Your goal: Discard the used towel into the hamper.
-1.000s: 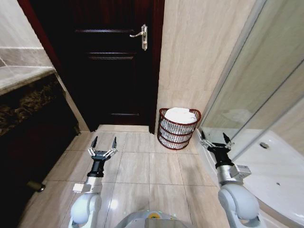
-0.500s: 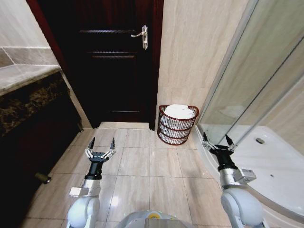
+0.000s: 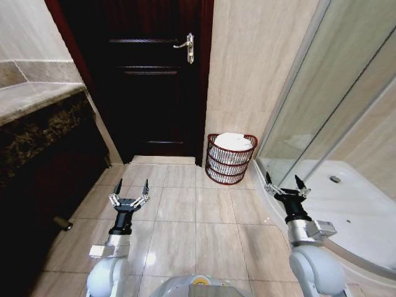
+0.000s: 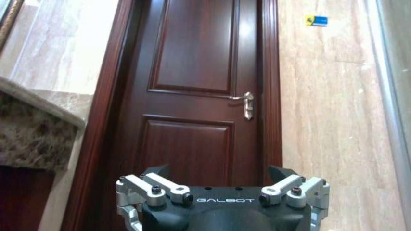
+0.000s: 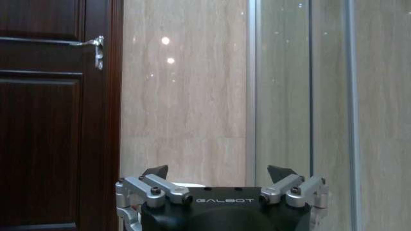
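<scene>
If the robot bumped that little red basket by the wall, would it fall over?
Probably it would slide or wobble more than tip. The hamper looks like light openwork wire, so a nudge should move it easily. It stands close to the wall and holds a soft white towel, which may steady it.

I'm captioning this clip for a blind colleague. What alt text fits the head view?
A white towel lies in a dark wire hamper against the tiled wall beside a dark wooden door. Nearer the camera, the left gripper and right gripper hang open and empty, the left above the tiled floor and the right above the edge of the shower tray.
</scene>
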### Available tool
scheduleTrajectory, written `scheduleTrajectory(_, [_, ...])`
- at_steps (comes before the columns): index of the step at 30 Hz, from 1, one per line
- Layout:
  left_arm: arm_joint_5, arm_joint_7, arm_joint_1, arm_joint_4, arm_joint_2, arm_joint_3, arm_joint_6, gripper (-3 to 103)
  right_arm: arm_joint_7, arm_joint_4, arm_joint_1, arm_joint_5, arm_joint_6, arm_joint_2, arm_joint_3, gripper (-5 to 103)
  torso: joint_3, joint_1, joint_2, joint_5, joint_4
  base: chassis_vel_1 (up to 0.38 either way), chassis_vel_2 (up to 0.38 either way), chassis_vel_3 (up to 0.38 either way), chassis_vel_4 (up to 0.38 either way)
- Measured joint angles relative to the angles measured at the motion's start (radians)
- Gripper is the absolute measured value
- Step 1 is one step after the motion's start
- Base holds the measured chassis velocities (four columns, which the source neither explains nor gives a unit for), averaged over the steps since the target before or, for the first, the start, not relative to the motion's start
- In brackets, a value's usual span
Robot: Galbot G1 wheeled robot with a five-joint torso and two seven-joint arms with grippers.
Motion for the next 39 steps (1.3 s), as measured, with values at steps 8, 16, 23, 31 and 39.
scheduleTrajectory(8, [0.010, 0.002, -0.005, 0.000, 0.005, 0.000, 0.030, 100, 0.002, -0.002, 0.008, 0.009, 0.000, -0.001, 0.014, 100, 0.003, 0.000, 0.003, 0.0000, -0.0001, 0.000, 0.000, 0.000, 0.000])
scheduleTrajectory(16, [0.010, -0.012, -0.024, -0.003, 0.010, 0.000, 0.048, 100, 0.003, -0.001, 0.005, 0.009, 0.000, 0.004, 0.014, 100, 0.015, 0.004, 0.020, 0.0000, -0.0001, 0.013, 0.010, 0.010, 0.014])
scheduleTrajectory(23, [0.022, -0.022, -0.033, -0.004, 0.015, 0.000, 0.059, 100, 0.002, 0.014, 0.001, 0.009, -0.001, 0.006, 0.021, 100, 0.027, 0.011, 0.039, -0.0001, 0.0000, 0.016, 0.011, 0.011, 0.015])
scheduleTrajectory(31, [0.037, -0.032, -0.040, -0.005, 0.022, 0.004, 0.069, 100, 0.002, 0.034, -0.016, 0.005, 0.001, 0.015, 0.024, 100, 0.040, 0.016, 0.057, 0.0000, 0.0001, 0.000, 0.000, 0.000, 0.000])
scheduleTrajectory(39, [0.061, -0.071, -0.036, -0.018, 0.030, 0.002, 0.095, 100, -0.045, 0.049, -0.039, 0.020, 0.006, 0.026, 0.051, 100, 0.058, 0.022, 0.080, -0.0001, 0.0000, 0.000, 0.000, 0.000, 0.000])
